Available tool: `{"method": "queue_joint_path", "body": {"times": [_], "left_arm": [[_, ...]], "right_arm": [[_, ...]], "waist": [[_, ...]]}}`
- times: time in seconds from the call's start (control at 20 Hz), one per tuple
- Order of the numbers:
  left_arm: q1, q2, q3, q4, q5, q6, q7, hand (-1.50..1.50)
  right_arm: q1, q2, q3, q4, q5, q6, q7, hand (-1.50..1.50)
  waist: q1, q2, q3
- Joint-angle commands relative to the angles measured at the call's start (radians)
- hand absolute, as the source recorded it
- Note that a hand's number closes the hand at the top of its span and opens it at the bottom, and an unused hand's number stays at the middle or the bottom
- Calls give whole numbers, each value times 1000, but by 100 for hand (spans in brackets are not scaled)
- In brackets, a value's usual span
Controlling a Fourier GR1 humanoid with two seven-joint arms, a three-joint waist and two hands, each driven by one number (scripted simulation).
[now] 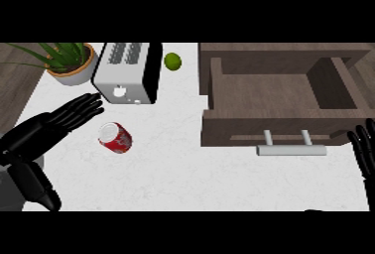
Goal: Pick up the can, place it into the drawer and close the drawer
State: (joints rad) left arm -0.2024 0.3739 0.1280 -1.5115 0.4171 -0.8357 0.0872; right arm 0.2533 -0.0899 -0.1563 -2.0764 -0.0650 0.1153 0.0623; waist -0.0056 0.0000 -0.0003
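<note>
A red can (116, 138) with a silver top lies on the white counter (176, 173), left of centre. My left hand (51, 126) is open just left of the can and slightly above it, fingers straight and pointing up-right toward the toaster; it does not touch the can. The brown wooden drawer (282, 89) stands pulled open at the right, its inside bare, with a silver handle (290, 149) on its front panel. My right hand (363, 151) shows at the right edge beside the drawer front, fingers straight and upward, resting.
A silver toaster (126, 73) stands at the back, close to my left fingertips. A potted green plant (67, 62) is at the back left, and a lime (172, 61) lies right of the toaster.
</note>
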Motion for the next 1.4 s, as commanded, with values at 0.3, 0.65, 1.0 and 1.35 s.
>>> {"method": "queue_joint_path", "body": {"times": [0.3,0.65,1.0,1.35], "left_arm": [[-14,-44,33,141,-183,-41,-157,-150],[-124,-64,19,385,-382,-6,-364,-150],[-143,-17,20,542,-486,15,-559,-150],[-194,30,-17,746,-581,67,-729,-150]], "right_arm": [[17,29,-11,13,15,40,-39,-150],[-11,28,-30,61,20,56,-72,-150],[-26,17,-45,26,19,57,8,-150],[36,76,1,33,62,64,-84,-150]], "waist": [[1,0,0],[-3,1,0],[-2,1,0],[-6,2,0]]}}
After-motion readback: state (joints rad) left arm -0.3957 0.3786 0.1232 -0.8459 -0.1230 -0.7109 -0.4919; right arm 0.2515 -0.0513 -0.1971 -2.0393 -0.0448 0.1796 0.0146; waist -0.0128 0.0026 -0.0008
